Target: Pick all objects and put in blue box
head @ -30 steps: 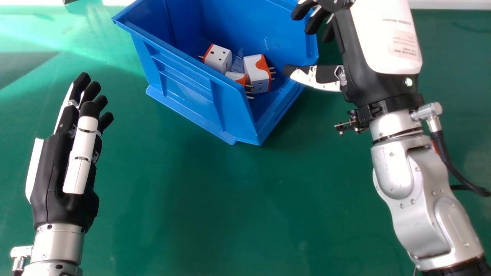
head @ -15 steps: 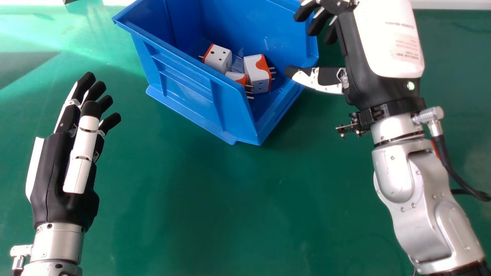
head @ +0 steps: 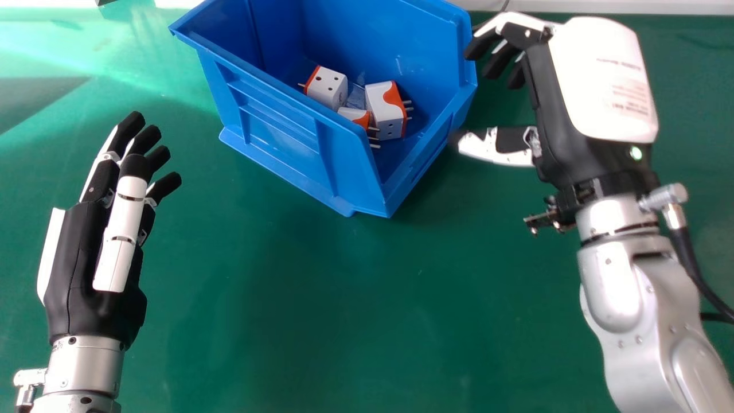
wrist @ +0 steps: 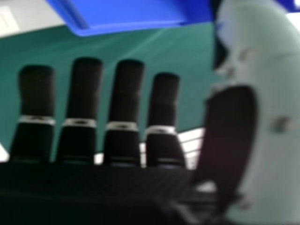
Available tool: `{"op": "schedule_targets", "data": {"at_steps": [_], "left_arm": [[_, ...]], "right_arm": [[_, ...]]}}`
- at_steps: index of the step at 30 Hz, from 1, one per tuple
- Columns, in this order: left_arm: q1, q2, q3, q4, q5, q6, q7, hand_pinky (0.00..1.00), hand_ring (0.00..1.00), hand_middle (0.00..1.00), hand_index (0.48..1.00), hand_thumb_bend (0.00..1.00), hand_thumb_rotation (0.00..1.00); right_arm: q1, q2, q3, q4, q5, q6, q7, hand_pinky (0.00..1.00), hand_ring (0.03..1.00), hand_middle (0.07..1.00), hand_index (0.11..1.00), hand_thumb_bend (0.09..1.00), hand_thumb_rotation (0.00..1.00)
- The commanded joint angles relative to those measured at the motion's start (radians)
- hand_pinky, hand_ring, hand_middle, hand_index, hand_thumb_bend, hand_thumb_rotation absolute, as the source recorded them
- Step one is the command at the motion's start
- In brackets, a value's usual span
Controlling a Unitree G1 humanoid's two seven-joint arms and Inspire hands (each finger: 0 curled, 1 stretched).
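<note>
- The left hand (head: 77, 264) was at the left of the frame, above the table (head: 275, 310), pointing up the picture. Its fingers were straight and slightly fanned, with the white thumb lying along in front of them, and it was empty.
- The box (head: 272, 132) stood upright in the upper middle of the frame, its cut-down end toward the lower right.
- The left plug (head: 328, 88) lay inside the box, white and orange, its holed face showing and a prong toward the left of the frame.
- The middle plug (head: 351, 113) was in there too, partly hidden by the box's near wall, its prongs pointing right.
- The right plug (head: 379, 106) lay in the box just beside it, tilted, its prongs also toward the right.
- The right hand (head: 556, 109) was in the upper right, wide and empty, fingers loosely bent, a broad gap between them and the thumb. The thumb's blurred tip was by the box's right edge; contact could not be told. In the right hand view the box showed beyond the fingers.
- A cable (head: 708, 292) ran at the right edge.
</note>
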Motion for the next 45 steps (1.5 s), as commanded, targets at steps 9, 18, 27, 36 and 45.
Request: {"op": "schedule_targets", "data": {"at_steps": [9, 18, 27, 36, 45], "left_arm": [[0.011, 0.005, 0.007, -0.023, -0.015, -0.008, -0.006, 0.86, 0.91, 0.92, 0.899, 0.50, 0.72], [0.013, 0.015, 0.013, -0.013, -0.018, -0.019, -0.019, 0.87, 0.91, 0.92, 0.904, 0.50, 0.72], [0.010, 0.033, 0.026, 0.011, -0.019, -0.031, -0.041, 0.88, 0.92, 0.92, 0.912, 0.51, 0.74], [0.002, 0.039, 0.025, 0.018, -0.029, -0.026, -0.047, 0.87, 0.91, 0.92, 0.907, 0.50, 0.74], [-0.019, 0.047, 0.028, 0.042, -0.023, -0.042, -0.046, 0.87, 0.91, 0.92, 0.913, 0.53, 0.73]], "right_arm": [[0.189, -0.033, -0.059, -0.235, -0.059, 0.060, 0.103, 0.78, 0.883, 0.911, 0.914, 0.925, 0.54], [0.370, -0.020, -0.117, -0.376, -0.081, 0.074, 0.152, 0.91, 0.981, 0.985, 0.986, 0.981, 0.61], [0.553, 0.059, -0.163, -0.500, -0.125, 0.125, 0.188, 0.92, 0.996, 0.997, 0.998, 0.964, 0.55], [0.606, 0.126, -0.203, -0.486, -0.136, 0.138, 0.154, 0.90, 1.000, 1.000, 0.998, 0.955, 0.50], [0.576, 0.132, -0.221, -0.421, -0.144, 0.149, 0.147, 0.87, 0.986, 1.000, 0.981, 0.936, 0.46]]}}
